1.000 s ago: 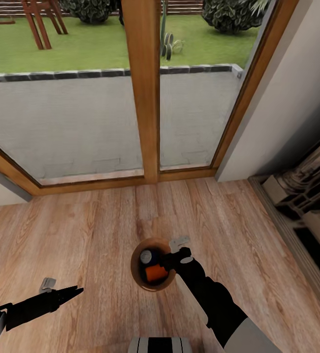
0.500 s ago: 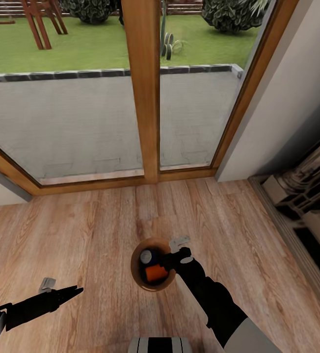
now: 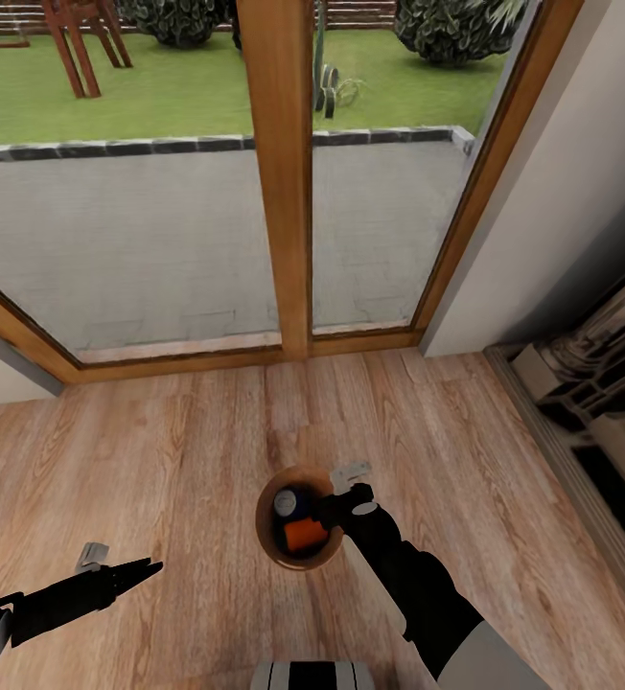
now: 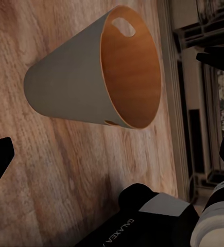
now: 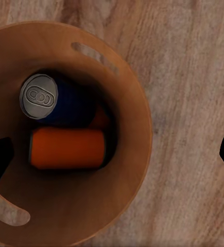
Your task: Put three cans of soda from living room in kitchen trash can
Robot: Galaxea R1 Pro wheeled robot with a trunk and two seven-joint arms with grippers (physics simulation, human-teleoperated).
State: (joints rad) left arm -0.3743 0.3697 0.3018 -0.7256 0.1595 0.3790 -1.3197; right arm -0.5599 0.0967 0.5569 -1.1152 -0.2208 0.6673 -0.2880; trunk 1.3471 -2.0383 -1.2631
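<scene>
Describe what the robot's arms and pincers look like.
Both arms are matte black and tubular with light grey segments nearer the body. The left pincer tapers into slim black fingers, with a small grey block behind. The right pincer has a rounded black wrist and grey bracket. White "GALAXEA" lettering marks a black link.

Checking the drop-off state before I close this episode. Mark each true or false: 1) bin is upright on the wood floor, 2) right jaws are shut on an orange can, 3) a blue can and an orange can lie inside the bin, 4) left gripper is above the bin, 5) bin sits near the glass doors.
1) True: the trash can stands upright on the wood floor.
2) False: the right gripper has its jaws open and empty over the bin.
3) True: the blue can and an orange can lie inside.
4) False: the left gripper is off to the side, low over the floor.
5) True: the glass doors are just beyond it.
</scene>
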